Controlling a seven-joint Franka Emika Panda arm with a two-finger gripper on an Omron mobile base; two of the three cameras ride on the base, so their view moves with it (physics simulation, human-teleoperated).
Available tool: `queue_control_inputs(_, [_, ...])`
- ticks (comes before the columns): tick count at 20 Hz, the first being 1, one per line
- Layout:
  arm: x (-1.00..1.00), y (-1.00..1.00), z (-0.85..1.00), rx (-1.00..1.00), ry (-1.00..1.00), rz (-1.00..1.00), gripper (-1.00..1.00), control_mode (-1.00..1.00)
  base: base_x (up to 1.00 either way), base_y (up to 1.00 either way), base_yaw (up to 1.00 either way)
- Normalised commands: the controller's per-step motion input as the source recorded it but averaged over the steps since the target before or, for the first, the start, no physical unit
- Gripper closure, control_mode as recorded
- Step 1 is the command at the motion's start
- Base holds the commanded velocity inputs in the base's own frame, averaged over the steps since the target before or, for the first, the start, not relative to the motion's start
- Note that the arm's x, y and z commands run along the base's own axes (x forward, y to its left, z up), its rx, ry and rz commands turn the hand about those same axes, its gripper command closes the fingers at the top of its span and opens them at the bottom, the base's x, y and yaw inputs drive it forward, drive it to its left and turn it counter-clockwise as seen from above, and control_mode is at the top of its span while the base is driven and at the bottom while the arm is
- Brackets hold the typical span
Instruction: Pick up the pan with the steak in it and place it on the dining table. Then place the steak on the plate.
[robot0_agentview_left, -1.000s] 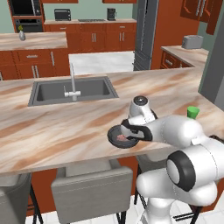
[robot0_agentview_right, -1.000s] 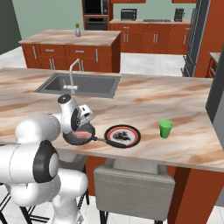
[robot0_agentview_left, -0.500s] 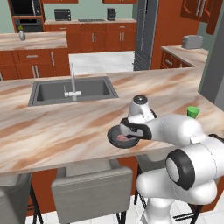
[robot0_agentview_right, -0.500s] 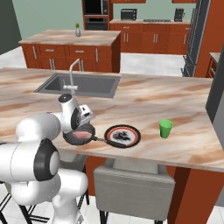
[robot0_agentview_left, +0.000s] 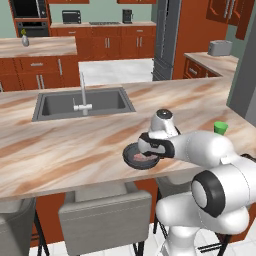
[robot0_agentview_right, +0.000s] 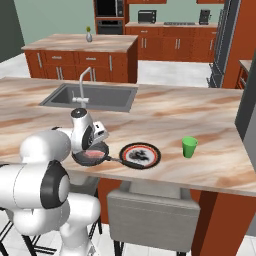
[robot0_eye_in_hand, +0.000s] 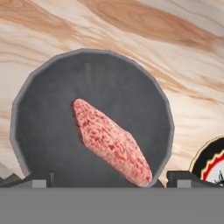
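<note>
The hand (robot0_eye_in_hand: 107, 183) hangs directly over the pan (robot0_eye_in_hand: 52, 131), fingertips spread wide apart, holding nothing. The steak (robot0_eye_in_hand: 111, 142) lies inside the pan on the marble bench (robot0_agentview_right: 200, 120); the plate (robot0_agentview_right: 141, 155) sits just beside, at three o'clock.

On the long beige and brown veined marble dining table (robot0_agentview_right: 200, 120) sit one small round dark grey frying pan (robot0_agentview_right: 91, 156), one flat pinkish-red slab of raw steak (robot0_eye_in_hand: 111, 141) inside it, one flat round white plate with a black rim (robot0_agentview_right: 140, 155) and a red ring and one small green cup (robot0_agentview_right: 189, 147). One grey sunken sink (robot0_agentview_left: 82, 103) with one silver tap (robot0_agentview_left: 81, 95) is set into the top. Three grey stools (robot0_agentview_left: 105, 218) stand along the near edge in the left base view. One white robot arm (robot0_agentview_left: 200, 150) reaches over the table.
</note>
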Motion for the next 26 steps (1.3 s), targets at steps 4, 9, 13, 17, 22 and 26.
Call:
queue_control_inputs(4, [-0.05, 0.03, 0.00, 0.00, 0.00, 0.00, -1.00, -1.00, 0.00, 0.00, 0.00])
queue_control_inputs(9, [-0.36, 0.05, 0.02, 0.01, -0.12, -0.22, -1.00, -1.00, 0.00, 0.00, 0.00])
queue_control_inputs(13, [-0.17, 0.20, 0.12, 0.02, -0.20, -0.41, -1.00, -1.00, 0.00, 0.00, 0.00])
queue_control_inputs(17, [-0.03, 0.15, 0.20, 0.03, -0.17, -0.45, -1.00, -1.00, 0.00, 0.00, 0.00])
queue_control_inputs(22, [-0.02, 0.01, 0.07, 0.09, -0.05, -0.48, -1.00, -1.00, 0.00, 0.00, 0.00])
queue_control_inputs(26, [-0.11, 0.00, 0.09, 0.17, 0.00, -0.47, -1.00, -1.00, 0.00, 0.00, 0.00])
